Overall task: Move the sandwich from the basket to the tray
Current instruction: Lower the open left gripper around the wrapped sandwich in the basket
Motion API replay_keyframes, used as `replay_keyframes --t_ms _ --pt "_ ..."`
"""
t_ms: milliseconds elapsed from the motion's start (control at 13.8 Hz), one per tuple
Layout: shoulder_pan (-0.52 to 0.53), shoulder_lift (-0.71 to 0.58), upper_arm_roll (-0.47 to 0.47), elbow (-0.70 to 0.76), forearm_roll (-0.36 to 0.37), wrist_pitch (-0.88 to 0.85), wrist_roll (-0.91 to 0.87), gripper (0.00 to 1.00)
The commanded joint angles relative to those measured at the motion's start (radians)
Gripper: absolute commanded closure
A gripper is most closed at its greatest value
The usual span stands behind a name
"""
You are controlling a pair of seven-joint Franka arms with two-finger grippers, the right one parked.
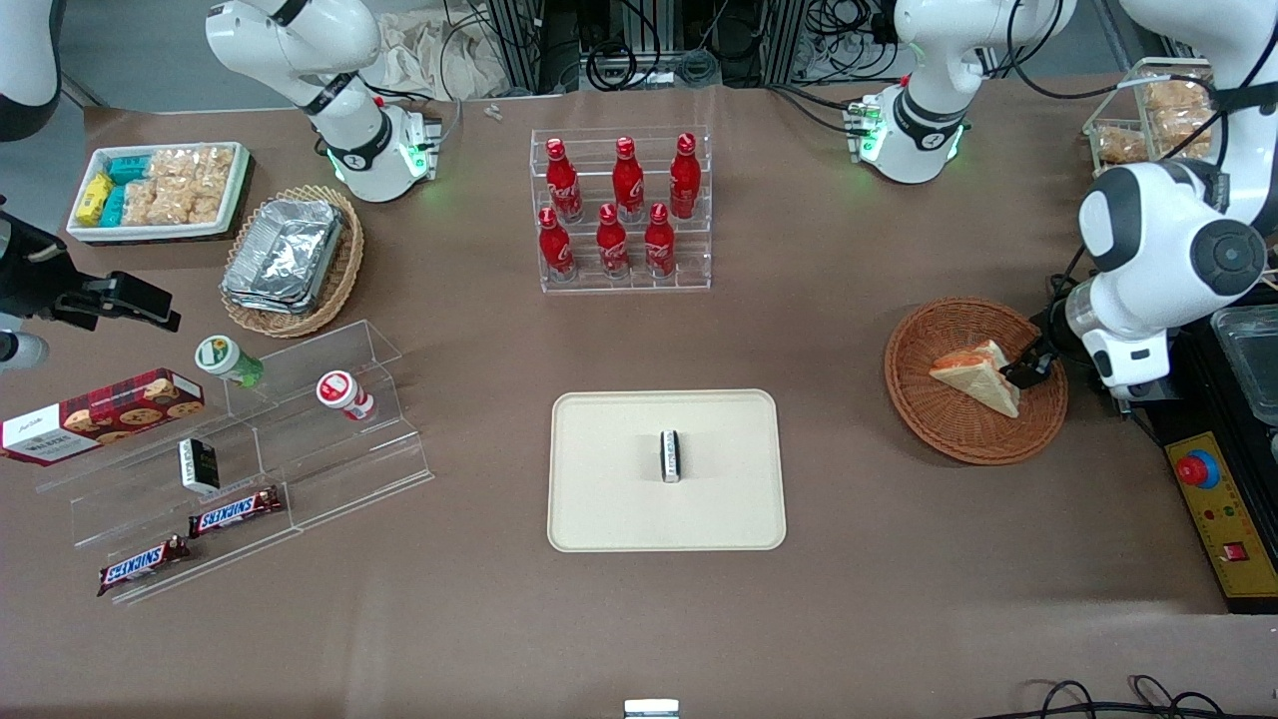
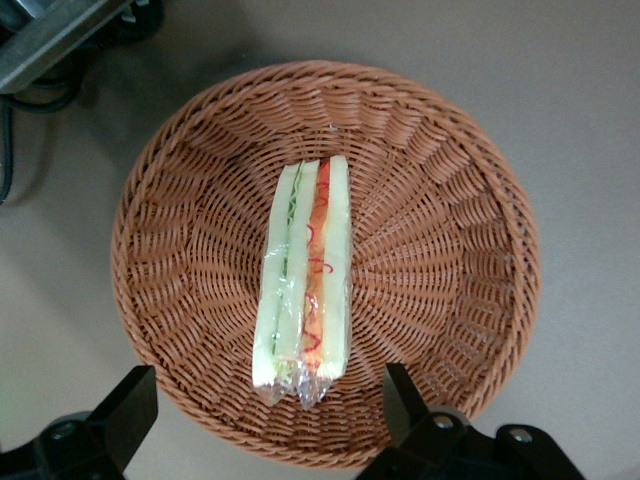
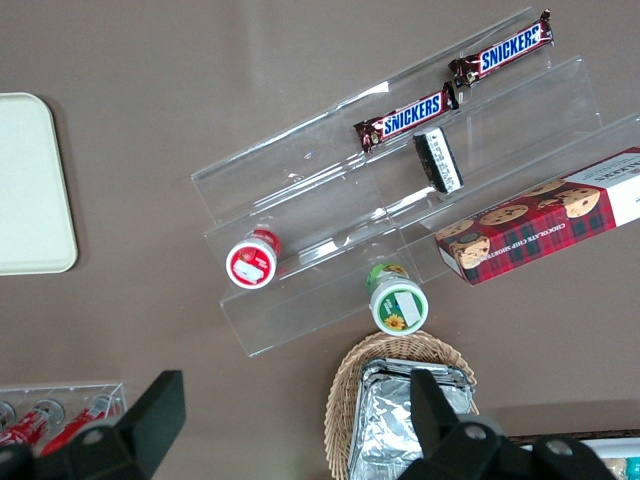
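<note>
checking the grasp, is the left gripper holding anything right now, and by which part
Nothing is held. The gripper hangs open over the basket, its jaws apart at the end of the sandwich, which lies on its edge in the basket, untouched.

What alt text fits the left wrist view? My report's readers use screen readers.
A wrapped sandwich stands on edge in a round reddish-brown wicker basket on a brown table. The open gripper hovers above it, fingers either side of the sandwich's end.
</note>
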Motion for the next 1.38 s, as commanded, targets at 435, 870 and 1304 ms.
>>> replay_keyframes --t_ms 435,870,1304 --pt "-0.024 0.105 -0.009 -0.007 -0.018 0.114 -0.134 0.0" --pt "-0.034 0.105 -0.008 -0.005 -0.005 0.072 -0.176 0.0" --pt "-0.025 0.149 -0.003 -0.007 0.008 0.081 -0.171 0.0"
